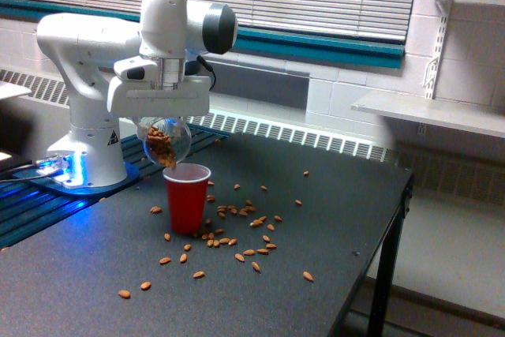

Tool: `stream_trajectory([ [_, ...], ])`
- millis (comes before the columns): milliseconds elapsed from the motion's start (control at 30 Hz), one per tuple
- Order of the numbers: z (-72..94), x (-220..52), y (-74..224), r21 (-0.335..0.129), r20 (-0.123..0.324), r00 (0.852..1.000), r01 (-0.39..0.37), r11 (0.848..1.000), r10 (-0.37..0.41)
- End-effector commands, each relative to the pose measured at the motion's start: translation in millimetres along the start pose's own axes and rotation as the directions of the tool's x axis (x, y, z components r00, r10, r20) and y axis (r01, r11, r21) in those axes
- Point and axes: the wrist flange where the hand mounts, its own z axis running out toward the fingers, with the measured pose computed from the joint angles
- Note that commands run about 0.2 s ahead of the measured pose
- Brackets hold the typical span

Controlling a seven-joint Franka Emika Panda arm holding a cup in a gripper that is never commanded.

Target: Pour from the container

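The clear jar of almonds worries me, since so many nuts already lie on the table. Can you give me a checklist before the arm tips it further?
1. Gripper holding the clear jar: ok, the jar hangs under it, tilted.
2. Jar mouth over the red cup: cannot tell; it sits above the rim on the exterior view's left, depth unclear.
3. Cup upright: ok.
4. Almonds left in the jar: ok, a brown clump shows through the wall.
5. Table clean: not ok, loose almonds lie scattered around the cup.
6. Room in the cup: cannot tell, inside hidden.
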Motion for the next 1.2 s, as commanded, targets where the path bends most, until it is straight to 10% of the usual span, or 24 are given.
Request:
stream_trajectory([
  [33, -4.2, -0.3, 9.0, 0.021, -0.019, 1.0, 0.014, 1.0, -0.014],
  [1200, -5.5, -0.7, 15.6, 0.006, 0.028, 0.991, 0.13, 0.992, -0.13],
])
